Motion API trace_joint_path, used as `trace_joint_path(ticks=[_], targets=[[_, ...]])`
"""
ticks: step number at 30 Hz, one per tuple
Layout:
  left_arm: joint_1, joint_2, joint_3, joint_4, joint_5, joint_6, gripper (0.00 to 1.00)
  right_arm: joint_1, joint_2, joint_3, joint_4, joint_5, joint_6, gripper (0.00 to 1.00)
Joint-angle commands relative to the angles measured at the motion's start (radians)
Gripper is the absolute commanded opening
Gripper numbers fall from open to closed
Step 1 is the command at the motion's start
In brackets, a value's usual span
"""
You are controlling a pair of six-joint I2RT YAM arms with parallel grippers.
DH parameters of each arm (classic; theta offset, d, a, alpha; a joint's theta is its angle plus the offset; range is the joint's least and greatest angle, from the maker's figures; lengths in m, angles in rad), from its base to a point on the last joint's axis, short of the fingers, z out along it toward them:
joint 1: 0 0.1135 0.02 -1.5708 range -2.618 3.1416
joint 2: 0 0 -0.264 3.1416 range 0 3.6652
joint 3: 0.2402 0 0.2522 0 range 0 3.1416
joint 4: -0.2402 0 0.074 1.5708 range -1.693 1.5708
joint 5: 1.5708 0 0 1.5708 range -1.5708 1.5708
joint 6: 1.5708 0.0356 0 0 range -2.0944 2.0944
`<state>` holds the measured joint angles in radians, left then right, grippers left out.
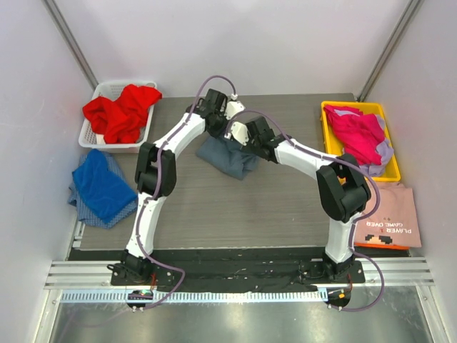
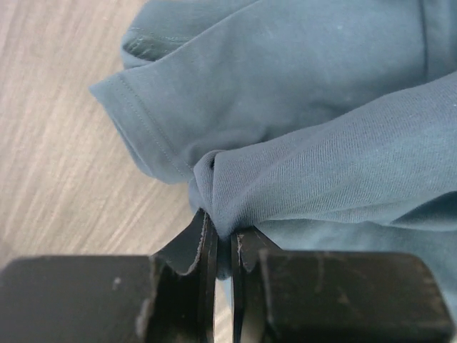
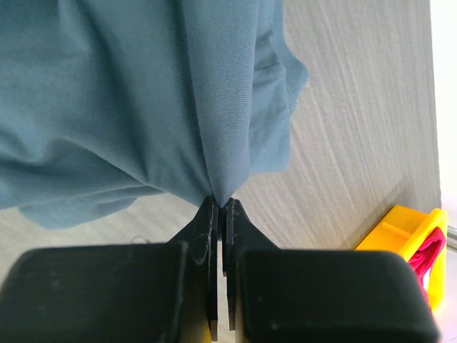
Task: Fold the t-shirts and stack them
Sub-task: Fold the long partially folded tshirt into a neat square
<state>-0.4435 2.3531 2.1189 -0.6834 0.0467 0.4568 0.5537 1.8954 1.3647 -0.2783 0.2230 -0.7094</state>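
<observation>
The slate blue-grey t-shirt point(image 1: 228, 160) lies bunched at the middle back of the table, and both arms reach over it. In the left wrist view my left gripper point(image 2: 222, 239) is shut on a gathered fold of this t-shirt point(image 2: 307, 143), with a hemmed sleeve edge lying to its left. The right gripper point(image 3: 221, 207) is shut on another fold of the t-shirt point(image 3: 143, 107), which hangs off its tips above the table. From above, the left gripper point(image 1: 216, 131) and right gripper point(image 1: 239, 141) sit close together over the cloth.
A red t-shirt point(image 1: 121, 111) fills a white basket point(image 1: 96, 93) at back left. A royal blue t-shirt point(image 1: 103, 182) lies on checked cloth at the left edge. A yellow bin point(image 1: 328, 114) holds a magenta t-shirt point(image 1: 357, 132). In front of it lies a pale pink printed t-shirt point(image 1: 393, 218).
</observation>
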Motion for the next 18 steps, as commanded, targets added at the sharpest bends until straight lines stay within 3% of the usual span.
trace_joint_path(ticks=[1,8,12,18], targets=[[0.017,0.018,0.046,0.111,-0.111,0.013,0.11,-0.029,0.037,0.057,0.028,0.050,-0.042,0.01],[0.016,0.041,0.050,0.168,-0.153,0.014,0.29,-0.063,0.085,0.108,0.042,0.085,-0.073,0.03],[0.012,0.044,0.043,0.209,-0.172,0.003,0.45,-0.087,0.100,0.134,0.053,0.090,-0.081,0.03],[0.002,0.055,0.036,0.268,-0.223,0.005,0.59,-0.104,0.133,0.171,0.056,0.104,-0.094,0.01]])
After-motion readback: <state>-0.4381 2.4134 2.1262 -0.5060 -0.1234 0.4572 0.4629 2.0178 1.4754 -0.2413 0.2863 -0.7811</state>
